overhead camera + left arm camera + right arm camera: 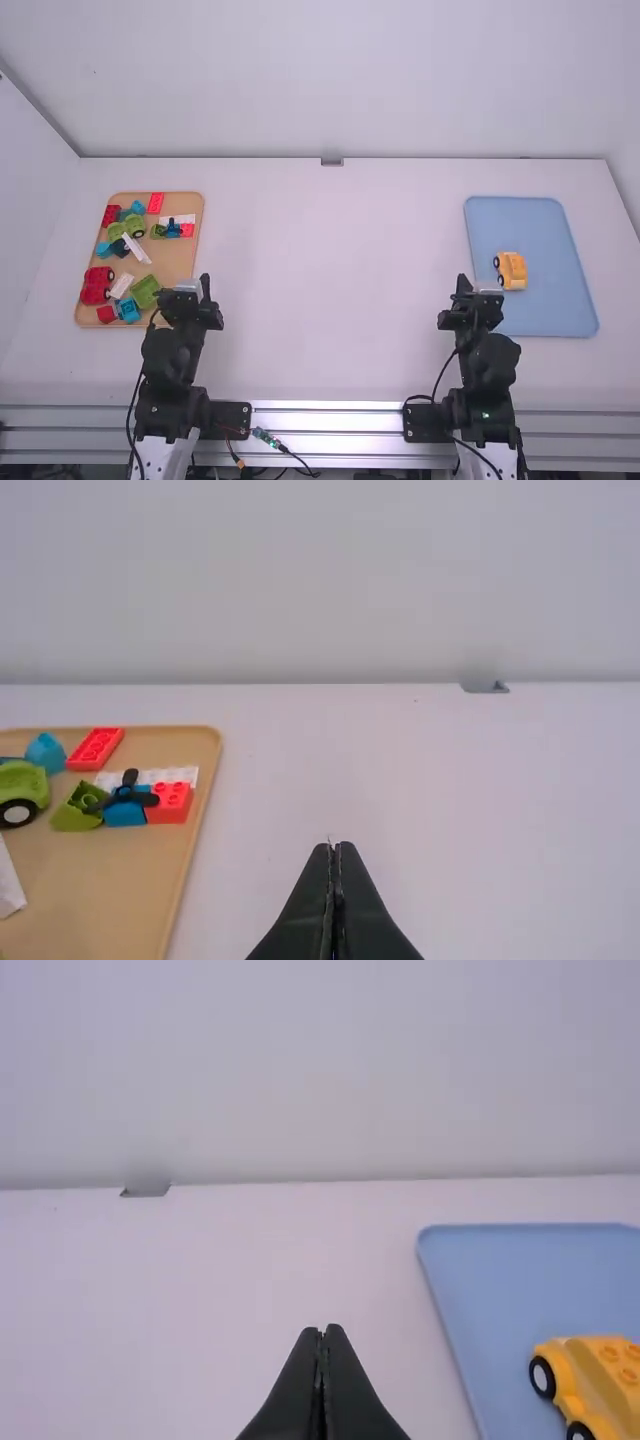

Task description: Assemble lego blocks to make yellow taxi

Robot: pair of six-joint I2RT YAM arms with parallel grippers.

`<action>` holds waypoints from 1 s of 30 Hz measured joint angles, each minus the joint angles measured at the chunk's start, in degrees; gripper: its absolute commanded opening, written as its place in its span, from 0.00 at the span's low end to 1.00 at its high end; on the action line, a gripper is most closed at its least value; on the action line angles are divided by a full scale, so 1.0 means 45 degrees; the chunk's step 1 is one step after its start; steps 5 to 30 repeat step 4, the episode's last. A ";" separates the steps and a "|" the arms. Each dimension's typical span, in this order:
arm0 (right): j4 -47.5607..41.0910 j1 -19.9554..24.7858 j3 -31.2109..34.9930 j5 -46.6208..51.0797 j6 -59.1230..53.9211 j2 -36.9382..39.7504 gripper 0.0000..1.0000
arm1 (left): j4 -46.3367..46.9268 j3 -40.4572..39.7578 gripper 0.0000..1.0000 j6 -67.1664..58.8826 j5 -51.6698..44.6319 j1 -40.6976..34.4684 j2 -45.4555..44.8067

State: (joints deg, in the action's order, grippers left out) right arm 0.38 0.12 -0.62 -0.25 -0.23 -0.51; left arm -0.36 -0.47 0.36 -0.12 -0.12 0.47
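Assembly looking all but finished: yellow taxi (511, 270) sitting on blue tray (548, 312), both claws clenched and empty

The step in hand is appearing to be the very end of the task, or a pause just after it; the yellow taxi is standing on its wheels on the robot's right, its studs (628, 1376) facing up, its body looking joined into one piece; whether every block is pressing fully home I cannot tell; across the white surface (330, 300), a tan tray (175, 262) is holding spare pieces, among them a red wheeled block (96, 286), a green wheeled block (22, 785) and a white plate (121, 286), and none of these is looking needed for the taxi

The next move is probably calling for nothing more than leaving the build alone; if a seam were sitting loose, the right claw would be the better placed to press it down, coming from above and pushing gently, since the wheels could be rolling the body away under a sideways nudge

The left claw (335, 850) is resting near the tan tray, its two fingers meeting at the tips, gripping nothing and touching no block; the right claw (321, 1332) is resting near the blue tray, its fingers likewise closing together with nothing between them, the yellow taxi lying apart from it
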 measured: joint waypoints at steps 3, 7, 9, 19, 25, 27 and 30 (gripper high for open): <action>0.0000 0.0000 0.0000 0.0010 0.0010 0.0000 0.00 | 0.0000 0.0000 0.00 0.0005 0.0000 0.0000 0.0000; 0.0000 0.0000 0.0000 0.0010 -0.0019 0.0000 0.00 | 0.0000 0.0000 0.00 0.0005 0.0000 0.0000 0.0000; 0.0000 0.0000 0.0000 0.0010 -0.0019 0.0000 0.00 | 0.0000 0.0000 0.00 0.0005 0.0000 0.0000 0.0000; 0.0000 0.0000 0.0000 0.0010 -0.0019 0.0000 0.00 | 0.0000 0.0000 0.00 0.0005 0.0000 0.0000 0.0000; 0.0000 0.0000 0.0000 0.0010 -0.0019 0.0000 0.00 | 0.0000 0.0000 0.00 0.0005 0.0000 0.0000 0.0000; 0.0000 0.0000 0.0000 0.0010 -0.0019 0.0000 0.00 | 0.0000 0.0000 0.00 0.0005 0.0000 0.0000 0.0000; 0.0000 0.0000 0.0000 0.0010 -0.0019 0.0000 0.00 | 0.0000 0.0000 0.00 0.0005 0.0000 0.0000 0.0000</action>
